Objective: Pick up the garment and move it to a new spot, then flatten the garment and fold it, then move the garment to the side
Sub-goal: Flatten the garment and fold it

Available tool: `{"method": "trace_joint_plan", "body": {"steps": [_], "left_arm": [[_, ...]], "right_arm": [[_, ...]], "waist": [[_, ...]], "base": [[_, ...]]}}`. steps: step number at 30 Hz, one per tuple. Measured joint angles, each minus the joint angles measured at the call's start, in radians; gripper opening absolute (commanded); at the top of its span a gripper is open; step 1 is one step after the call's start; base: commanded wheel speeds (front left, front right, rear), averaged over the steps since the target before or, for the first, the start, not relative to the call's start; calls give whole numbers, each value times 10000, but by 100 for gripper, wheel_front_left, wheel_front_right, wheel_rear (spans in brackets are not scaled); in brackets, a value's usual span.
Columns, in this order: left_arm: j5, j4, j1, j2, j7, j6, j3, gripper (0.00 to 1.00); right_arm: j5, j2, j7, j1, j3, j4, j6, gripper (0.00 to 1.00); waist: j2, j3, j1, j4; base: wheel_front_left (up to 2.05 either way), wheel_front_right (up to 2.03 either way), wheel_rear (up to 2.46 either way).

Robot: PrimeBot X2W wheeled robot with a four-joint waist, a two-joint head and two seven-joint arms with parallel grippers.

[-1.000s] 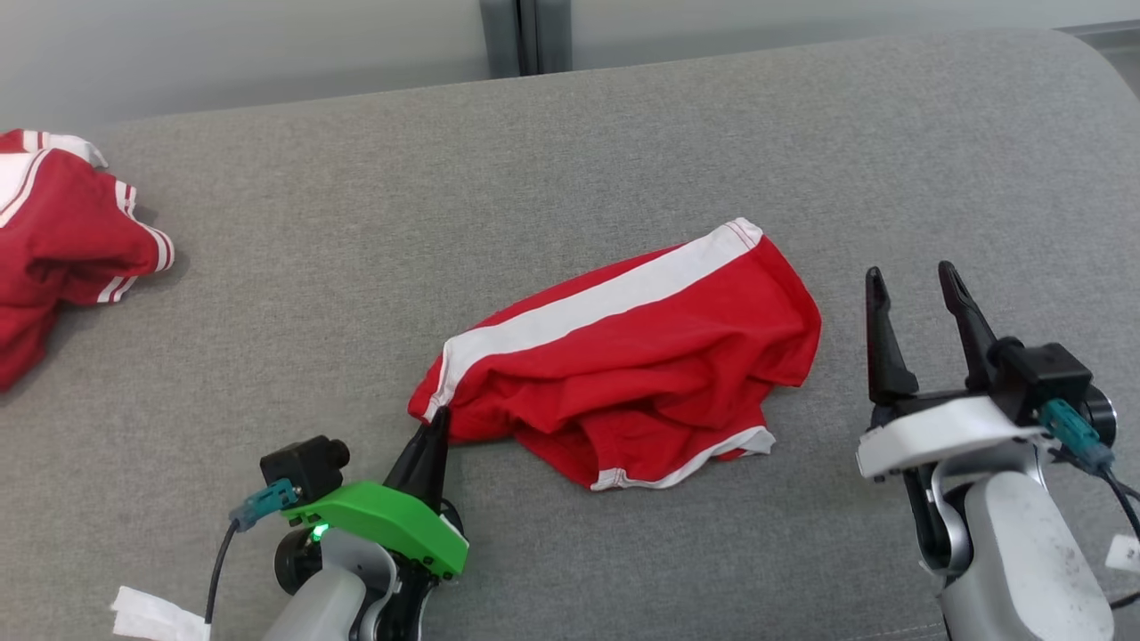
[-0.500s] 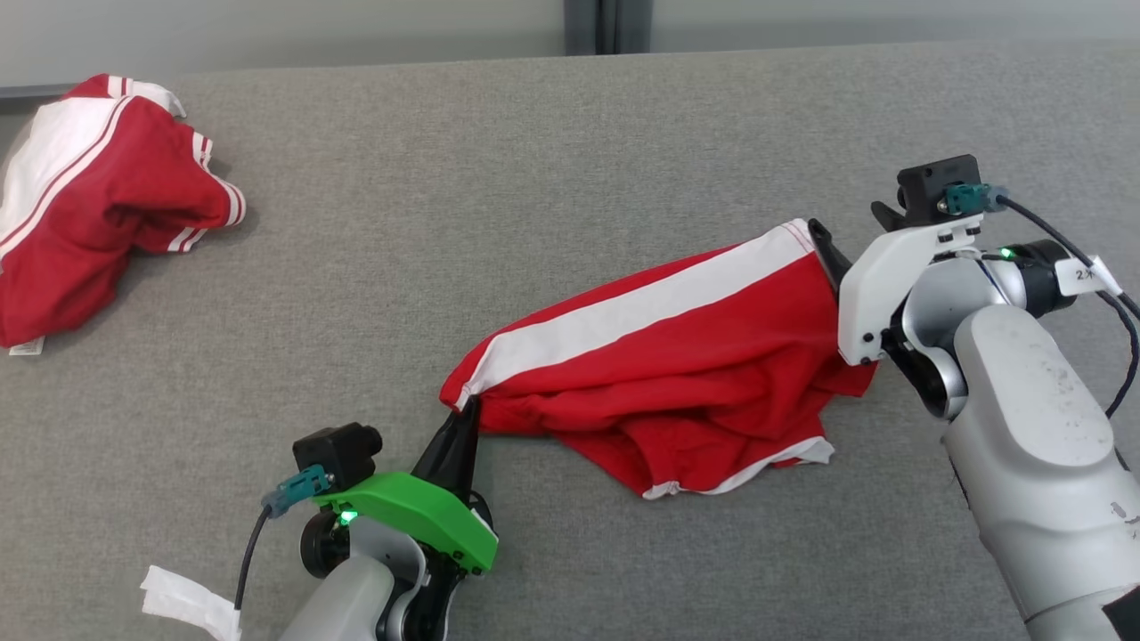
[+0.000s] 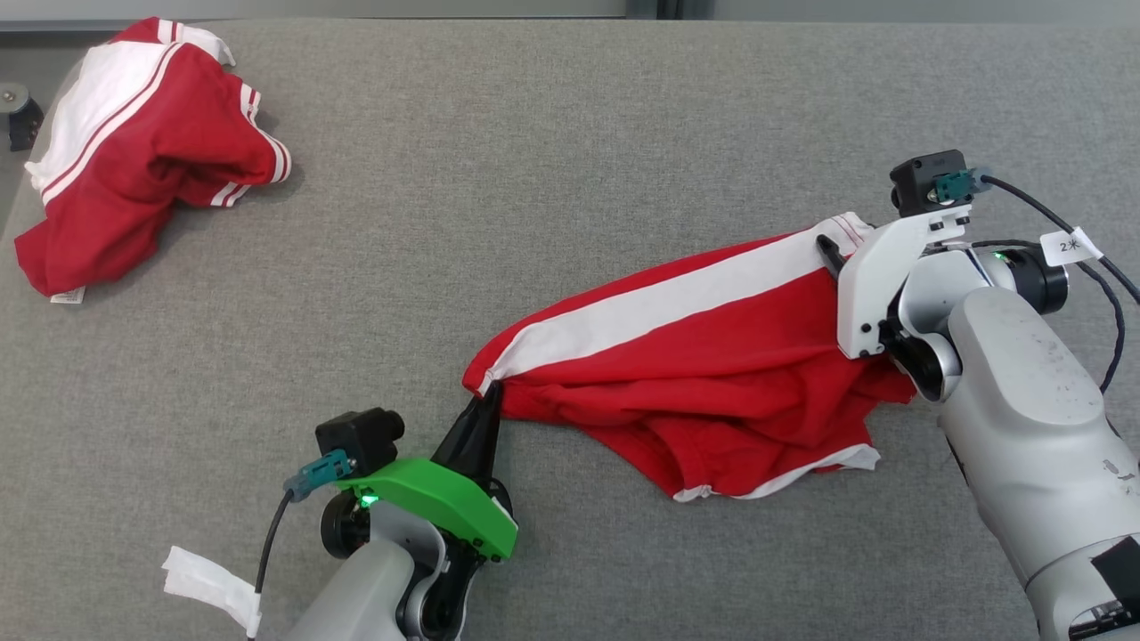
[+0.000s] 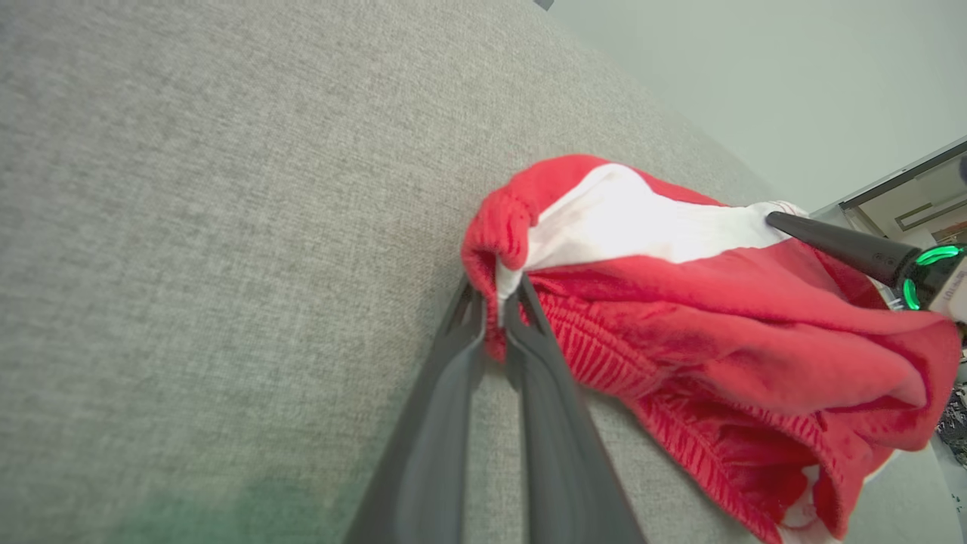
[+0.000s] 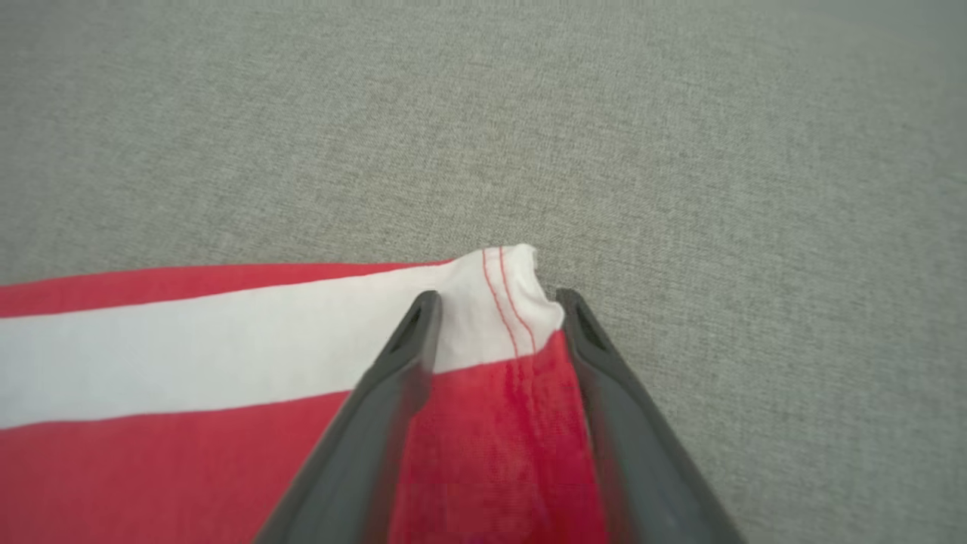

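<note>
Left gripper [image 3: 487, 402] is pressed together, pinching the near-left corner of the red garment [image 3: 712, 374]. I see the garment lying rumpled on the grey upholstery [image 3: 534, 178], its white band running up toward the right. Right gripper [image 5: 498, 297] has its fingers spread, straddling the band's far corner, not yet clamped.

Place: an indoor test room, probably a lab.
Work surface: broad grey fabric pad [image 3: 570, 133].
Behind the pad: plain pale wall [image 4: 755, 75].
</note>
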Motion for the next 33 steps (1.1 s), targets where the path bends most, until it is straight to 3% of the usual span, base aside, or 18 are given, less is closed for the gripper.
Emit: {"method": "trace_joint_plan", "body": {"steps": [1, 11, 21, 27, 33], "left_arm": [[0, 17, -19, -6, -13, -6, 2, 0], [328, 100, -1081, 132, -190, 54, 267, 0], [1093, -230, -4250, 487, -276, 142, 606, 0], [1352, -454, -5561, 805, -267, 142, 800, 0], [1419, -972, -5740, 1106, -305, 58, 974, 0]], "right_arm": [[82, 6, -107, -30, 38, 63, 0, 0], [437, 21, -2274, -630, 253, 539, 0, 0], [370, 441, -5074, -1926, -341, 422, 0, 0], [320, 782, -5591, -2340, -702, -562, 0, 0], [489, 976, -5664, -1693, -1026, -2462, 0, 0]], "waist": [[0, 2, 0, -5], [0, -36, 0, -388], [0, -216, 0, -1196], [0, -408, 0, -1734], [0, -585, 0, -2123]], "base": [[0, 0, 0], [0, 0, 0], [0, 0, 0], [0, 0, 0], [0, 0, 0]]}}
